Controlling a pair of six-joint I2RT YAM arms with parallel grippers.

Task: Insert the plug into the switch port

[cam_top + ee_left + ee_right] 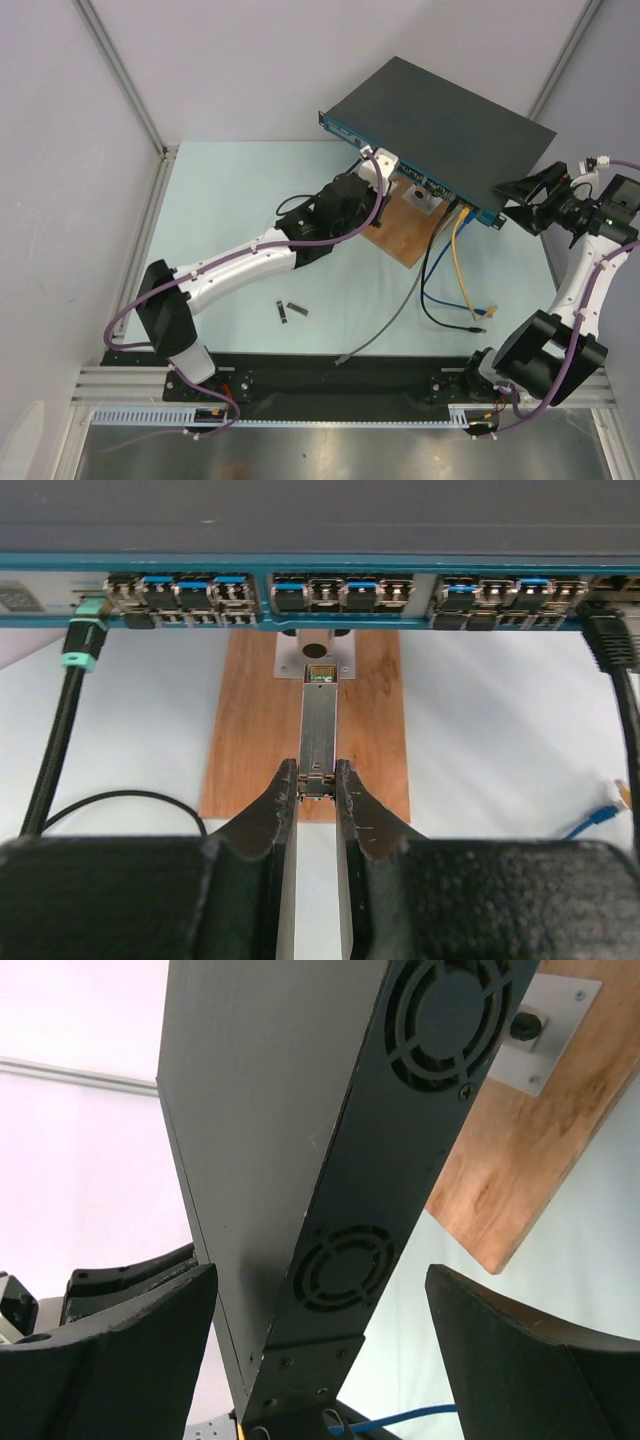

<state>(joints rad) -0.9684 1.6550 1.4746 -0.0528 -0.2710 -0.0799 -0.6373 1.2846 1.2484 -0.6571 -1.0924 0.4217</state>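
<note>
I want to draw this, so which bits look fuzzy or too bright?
Left wrist view: the left end effector close to the lens is dark and soft, the switch ports sharp. Right wrist view: the background beside the switch is washed-out white. Top external view: even light, faint shadows.

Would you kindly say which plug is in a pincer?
The plug clamped in the left pincer, facing the switch; two others lie loose on the table.

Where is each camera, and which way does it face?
Top: above, behind the left arm and right arm, looking down at the table.
Left wrist: on the left arm, facing the switch front; left claw grips the plug.
Right wrist: on the right arm, facing the switch's vented end; right claw shows open.
All share the switch and board.
</note>
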